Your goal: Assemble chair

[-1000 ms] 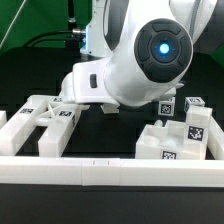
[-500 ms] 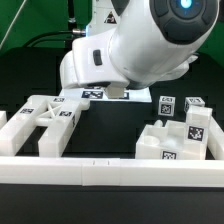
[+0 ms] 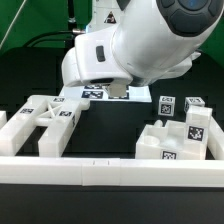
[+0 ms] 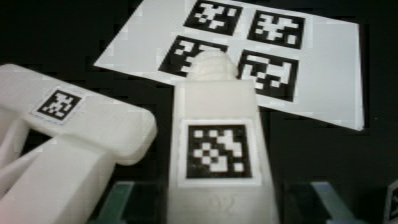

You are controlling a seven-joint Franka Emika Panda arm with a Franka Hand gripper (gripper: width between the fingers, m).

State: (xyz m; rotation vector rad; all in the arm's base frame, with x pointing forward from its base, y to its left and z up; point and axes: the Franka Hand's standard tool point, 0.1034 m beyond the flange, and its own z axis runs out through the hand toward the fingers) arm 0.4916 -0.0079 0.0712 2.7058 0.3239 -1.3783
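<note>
In the wrist view a white leg bar (image 4: 217,140) with a square tag runs straight out from my gripper (image 4: 222,205). Its pegged tip points at the marker board (image 4: 240,45). The two fingers stand on either side of the bar's near end, shut on it. Beside the bar lies another white tagged chair piece (image 4: 71,120). In the exterior view the X-braced frame (image 3: 45,113) lies at the left. The blocky seat piece (image 3: 168,142) stands at the right. The arm's body (image 3: 140,45) hides most of the gripper and the bar there.
A long white border rail (image 3: 110,172) runs along the front. More tagged white pieces (image 3: 195,112) stand behind the seat piece. The marker board (image 3: 93,94) lies on the black table under the arm.
The arm has risen and swung toward the exterior view's right since a second ago, uncovering the marker board. Over the last half second it has hardly moved.
</note>
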